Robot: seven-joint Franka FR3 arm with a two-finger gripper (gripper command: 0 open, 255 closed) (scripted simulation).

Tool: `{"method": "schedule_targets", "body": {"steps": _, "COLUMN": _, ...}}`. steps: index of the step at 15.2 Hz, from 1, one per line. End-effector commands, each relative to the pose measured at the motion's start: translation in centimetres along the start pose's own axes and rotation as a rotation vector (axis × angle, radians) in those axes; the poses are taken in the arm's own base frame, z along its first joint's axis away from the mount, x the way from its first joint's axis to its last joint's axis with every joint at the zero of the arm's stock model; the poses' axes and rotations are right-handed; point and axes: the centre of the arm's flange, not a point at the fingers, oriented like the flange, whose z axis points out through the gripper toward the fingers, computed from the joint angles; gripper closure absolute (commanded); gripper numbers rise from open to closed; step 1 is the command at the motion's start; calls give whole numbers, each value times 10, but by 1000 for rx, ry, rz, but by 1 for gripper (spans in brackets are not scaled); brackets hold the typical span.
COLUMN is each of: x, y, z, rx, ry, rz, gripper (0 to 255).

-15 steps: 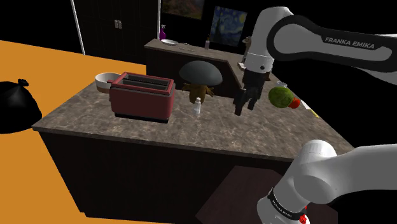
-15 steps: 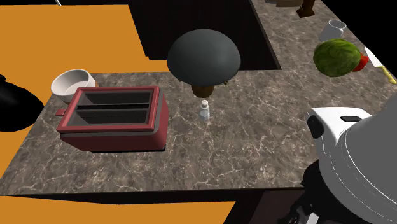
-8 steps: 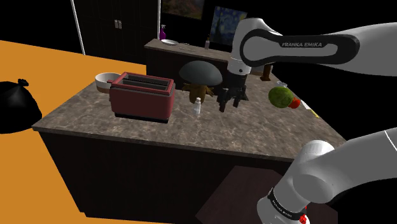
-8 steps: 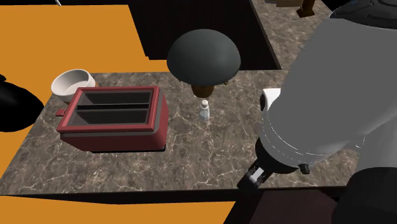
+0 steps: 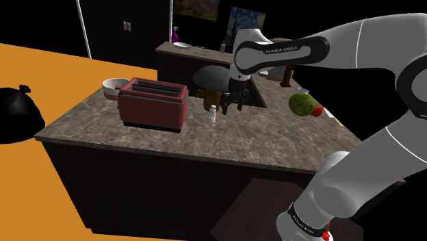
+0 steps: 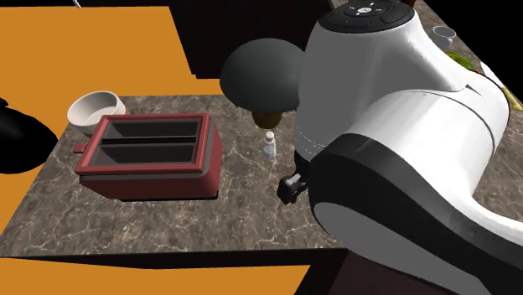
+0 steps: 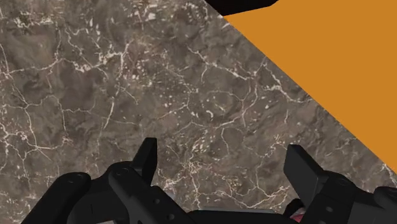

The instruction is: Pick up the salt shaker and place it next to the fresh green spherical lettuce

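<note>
The salt shaker (image 5: 213, 115) is a small pale bottle standing upright on the marble counter, just in front of a dark dome-shaped object (image 5: 215, 79); it also stands in the second exterior view (image 6: 269, 145). My gripper (image 5: 231, 107) hangs just to the shoulder view's right of the shaker, above the counter and not touching it. In the wrist view the gripper (image 7: 222, 162) is open, its two black fingers (image 7: 147, 156) well apart with bare marble between them. The green round lettuce (image 5: 301, 103) lies far to the shoulder view's right, beside a red tomato (image 5: 316, 111).
A red toaster (image 5: 152, 103) stands to the shoulder view's left of the shaker, with a white bowl (image 5: 113, 85) behind it. My arm (image 6: 394, 142) blocks the second exterior view's right half. Orange floor (image 7: 343, 70) lies past the counter edge. A black bag (image 5: 17, 113) sits on the floor.
The arm has swung from near the lettuce toward the shoulder view's left, ending close beside the salt shaker. The shaker and the other objects have not moved.
</note>
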Motion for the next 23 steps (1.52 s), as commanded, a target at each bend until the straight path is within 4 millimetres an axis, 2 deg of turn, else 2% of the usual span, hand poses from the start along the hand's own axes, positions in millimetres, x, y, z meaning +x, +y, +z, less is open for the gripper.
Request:
{"method": "schedule_targets", "body": {"steps": 1, "x": 24, "y": 4, "z": 10, "rx": -9, "ry": 9, "rz": 14, "gripper": 0}}
{"method": "schedule_targets", "body": {"steps": 16, "x": 198, "y": 48, "z": 63, "rx": -72, "ry": 70, "rz": 118, "gripper": 0}}
{"method": "schedule_targets", "body": {"steps": 17, "x": 206, "y": 50, "z": 65, "rx": -75, "ry": 72, "rz": 122, "gripper": 0}}
{"method": "schedule_targets", "body": {"steps": 23, "x": 208, "y": 53, "z": 96, "rx": -75, "ry": 72, "rz": 122, "gripper": 0}}
